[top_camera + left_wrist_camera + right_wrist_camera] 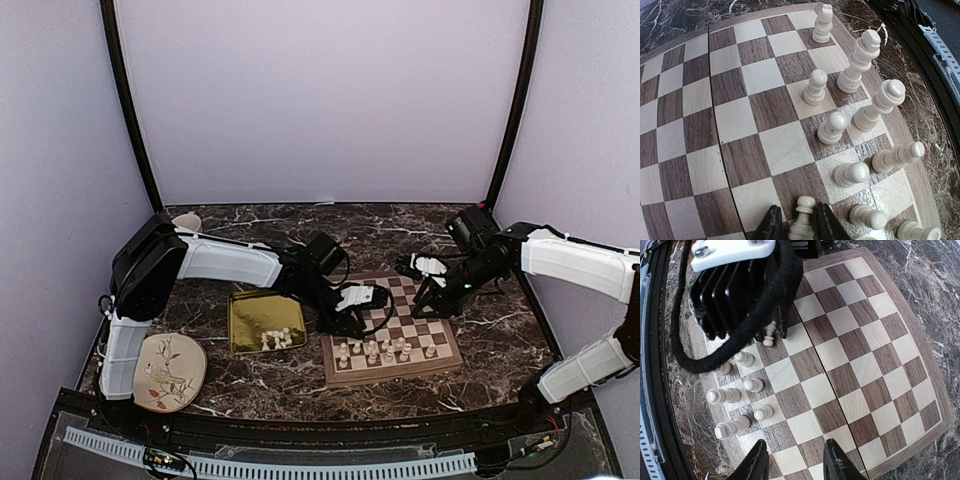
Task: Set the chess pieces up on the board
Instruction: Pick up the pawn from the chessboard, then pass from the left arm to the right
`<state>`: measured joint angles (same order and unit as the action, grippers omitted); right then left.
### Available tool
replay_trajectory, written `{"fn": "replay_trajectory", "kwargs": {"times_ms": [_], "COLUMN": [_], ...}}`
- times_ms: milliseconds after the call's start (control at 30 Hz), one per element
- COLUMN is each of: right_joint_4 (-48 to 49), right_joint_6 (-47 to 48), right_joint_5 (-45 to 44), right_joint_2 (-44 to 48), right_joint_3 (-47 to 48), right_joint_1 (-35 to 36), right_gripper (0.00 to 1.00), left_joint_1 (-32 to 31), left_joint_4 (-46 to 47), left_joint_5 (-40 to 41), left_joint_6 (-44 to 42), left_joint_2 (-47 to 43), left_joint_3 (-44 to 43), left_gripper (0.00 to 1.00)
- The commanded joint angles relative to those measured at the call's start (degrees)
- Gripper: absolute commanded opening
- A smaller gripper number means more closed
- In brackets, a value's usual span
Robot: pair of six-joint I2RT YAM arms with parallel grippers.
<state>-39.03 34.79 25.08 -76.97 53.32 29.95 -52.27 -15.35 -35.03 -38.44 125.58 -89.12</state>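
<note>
L gripper [797, 207] fingers either side of pawn [802, 222] on board [740, 125]; R gripper [795, 444] fingers apart.

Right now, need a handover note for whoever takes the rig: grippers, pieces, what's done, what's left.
Left gripper: fingers either side of a pawn lying on the board, near rows; cannot tell whether it is clamped.
Right gripper: open, empty, hovering above bare squares.
Done: about ten chess pieces stand on the two rows nearest the arm bases.
Left: a cluster of pieces lies in the gold tray left of the board; move them over and fill out the rows.
</note>
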Motion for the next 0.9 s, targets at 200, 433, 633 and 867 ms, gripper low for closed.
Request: {"fn": "replay_trajectory", "kwargs": {"times_ms": [200, 433, 633, 867], "right_joint_4": [1.0, -0.3, -0.9, -6.7], "right_joint_6": [-1.6, -6.1, -14.9, -21.4], "right_joint_5": [1.2, 8.8, 16.4, 31.3], "right_joint_2": [-0.8, -2.3, -6.7, -15.7], "right_joint_3": [1.5, 9.5, 19.4, 23.9], "right_joint_1": [-0.7, -6.8, -11.0, -11.9], "right_gripper": [0.35, 0.35, 0.41, 0.44], "left_joint_1": [1.6, 3.2, 3.3, 2.6], "left_joint_4": [-5.4, 5.0, 31.0, 43.8], "left_joint_5": [0.9, -1.8, 0.7, 5.8], "left_joint_6": [3.3, 13.8, 29.2, 33.9], "left_joint_2": [-0.5, -4.4, -10.7, -13.8], "left_joint_3": [0.4, 2.1, 10.3, 14.2], "left_gripper": [0.15, 0.12, 0.13, 0.14]}}
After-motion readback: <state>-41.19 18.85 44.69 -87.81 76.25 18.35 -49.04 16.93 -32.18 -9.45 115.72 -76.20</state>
